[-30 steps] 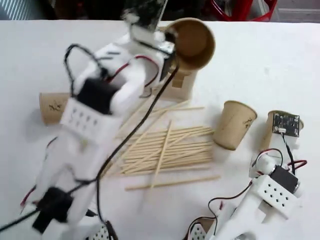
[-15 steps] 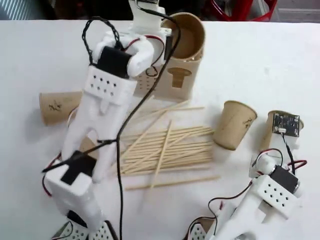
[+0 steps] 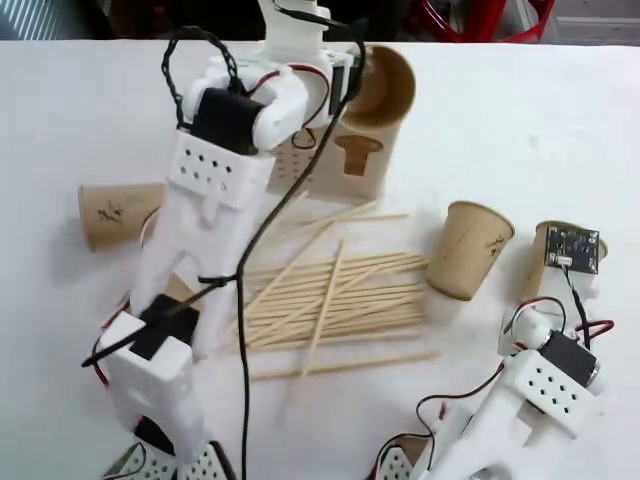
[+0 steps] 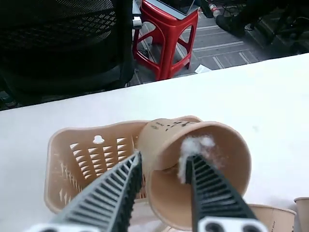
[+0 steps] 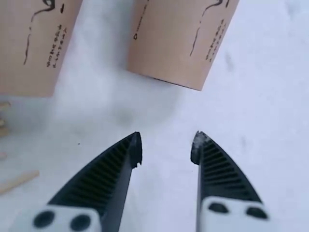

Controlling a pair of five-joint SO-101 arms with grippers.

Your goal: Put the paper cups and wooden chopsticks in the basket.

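Starting at the far left of the table (image 3: 520, 120), the toppled paper cup (image 3: 110, 213) lies on its side, well apart from the basket (image 3: 350, 165). It is light and thin-walled, so I judge a hard squeeze would crease it; hook one finger inside the rim and pinch gently.

Next over, your left gripper (image 4: 161, 162) does just that. It is closed on the wall of the held paper cup (image 4: 203, 164), one finger inside and one outside, and the cup hangs tilted above the basket's right end, not yet down inside.

Below the basket, the wooden chopsticks (image 3: 330, 300) lie in a loose pile with a few strays. They are stiff, thin and smooth, likely to roll or slip, so take a few at a time across their middles, where they balance.

Just right of the pile lies the nearer paper cup (image 3: 470, 250), and beyond it the farthest paper cup (image 3: 545, 262), partly hidden. Your right gripper (image 5: 166, 145) hovers low over the table near these two, jaws apart and holding nothing.
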